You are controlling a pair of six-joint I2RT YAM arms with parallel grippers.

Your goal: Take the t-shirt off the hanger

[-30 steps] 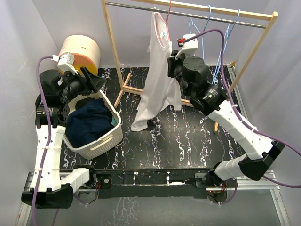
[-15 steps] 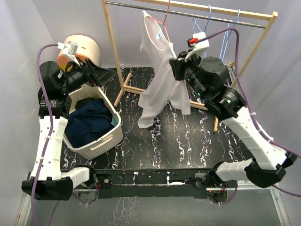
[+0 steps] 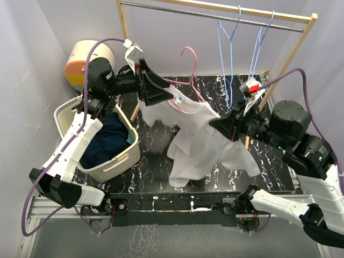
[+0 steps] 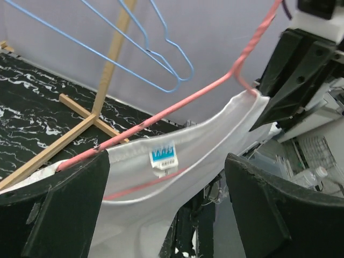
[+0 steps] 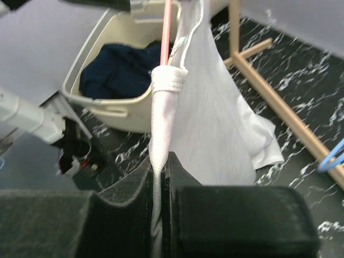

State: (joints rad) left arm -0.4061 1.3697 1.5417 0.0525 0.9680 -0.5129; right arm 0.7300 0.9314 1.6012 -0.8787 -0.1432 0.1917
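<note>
The white t-shirt (image 3: 200,144) hangs stretched between my two grippers, off the rail and above the black floor. The pink hanger (image 3: 194,62) is still inside its collar, hook in the air. My left gripper (image 3: 165,97) is open, its fingers either side of the collar. In the left wrist view the collar's blue label (image 4: 163,157) and the hanger's arm (image 4: 177,102) lie between the spread fingers (image 4: 70,209). My right gripper (image 3: 217,124) is shut on the shirt's bunched shoulder (image 5: 161,107), with the hanger's arm (image 5: 166,32) just beyond.
A wooden rack with a metal rail (image 3: 215,9) stands at the back, with two blue hangers (image 3: 228,37) on it. A cream basket (image 3: 115,164) holding dark blue clothes sits at the left. A cream and orange drum (image 3: 86,59) stands behind it.
The hanger has come off the rail. My right gripper has pulled the shirt towards the front. My left arm has swung right from the basket to the collar.
</note>
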